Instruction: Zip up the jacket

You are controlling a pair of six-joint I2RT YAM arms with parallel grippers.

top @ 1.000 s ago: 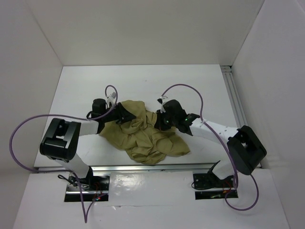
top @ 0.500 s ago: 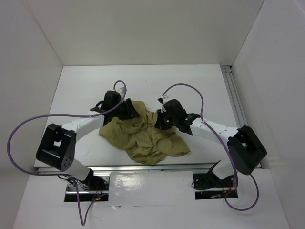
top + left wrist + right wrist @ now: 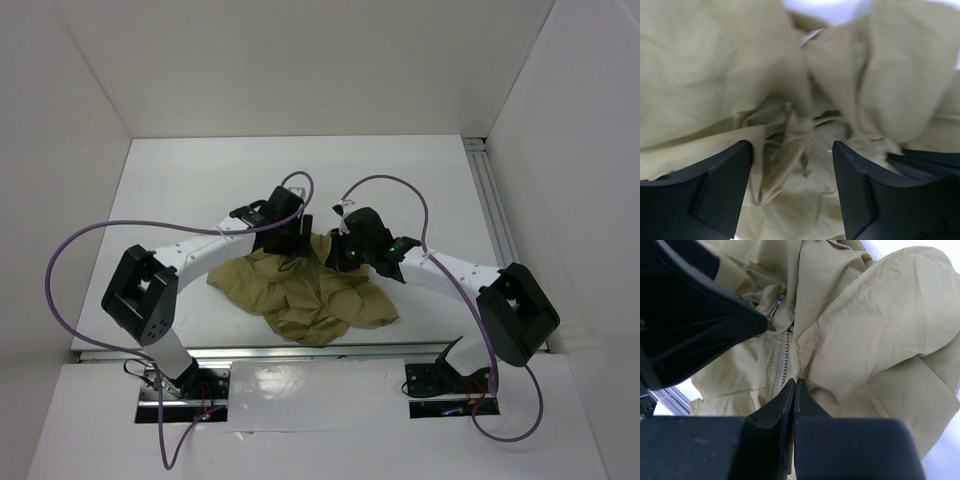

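Note:
The olive-tan jacket [image 3: 310, 295] lies crumpled on the white table between the two arms. My left gripper [image 3: 298, 236] is open and hovers over the jacket's far middle. In the left wrist view its fingers [image 3: 720, 192] stand wide apart over bunched folds of the jacket [image 3: 715, 75], with the gripper [image 3: 792, 185] holding nothing. My right gripper [image 3: 345, 256] is shut, and in the right wrist view its tips [image 3: 794, 389] pinch a fold of the jacket [image 3: 880, 335] just beside the zipper teeth [image 3: 786, 352]. A metal zipper pull [image 3: 775, 307] lies a little farther up.
The black body of the left gripper [image 3: 690, 305] fills the upper left of the right wrist view, close to the zipper pull. White walls enclose the table [image 3: 180, 190] on three sides. A metal rail [image 3: 495, 215] runs along its right edge. Purple cables loop from both arms.
My left gripper has shifted a little to the right over the jacket's far middle, close beside the right gripper. The right gripper and the jacket have hardly moved.

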